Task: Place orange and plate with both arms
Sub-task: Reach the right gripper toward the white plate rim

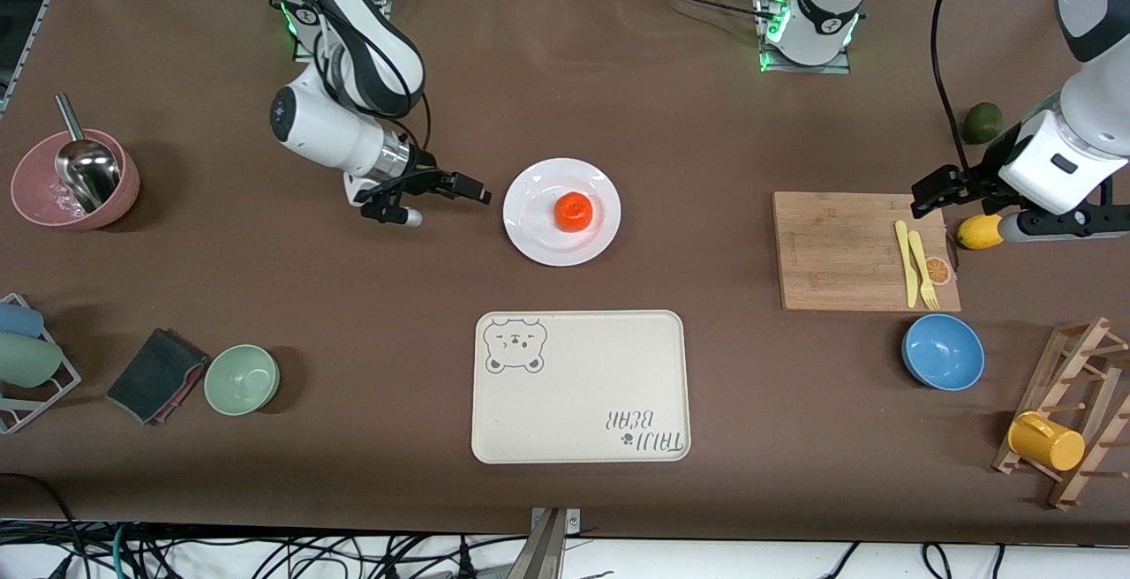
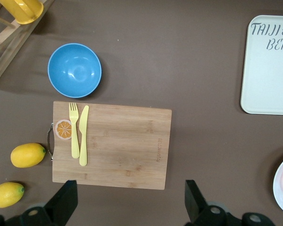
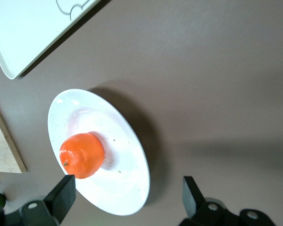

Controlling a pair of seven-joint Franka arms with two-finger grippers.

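Glossy white plate [image 1: 538,244]; wood board [image 1: 839,252] (matt); tbl cloth matt.

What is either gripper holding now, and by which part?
Nothing: the right gripper and left gripper are both open and empty; the orange sits on the plate.

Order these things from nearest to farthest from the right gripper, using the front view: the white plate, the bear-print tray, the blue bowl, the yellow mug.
From the right gripper, which is open:
1. White plate, just beside it, holding the orange.
2. Bear-print tray, nearer the front camera than the plate.
3. Blue bowl, toward the left arm's end.
4. Yellow mug, on the wooden rack, at the left arm's end.
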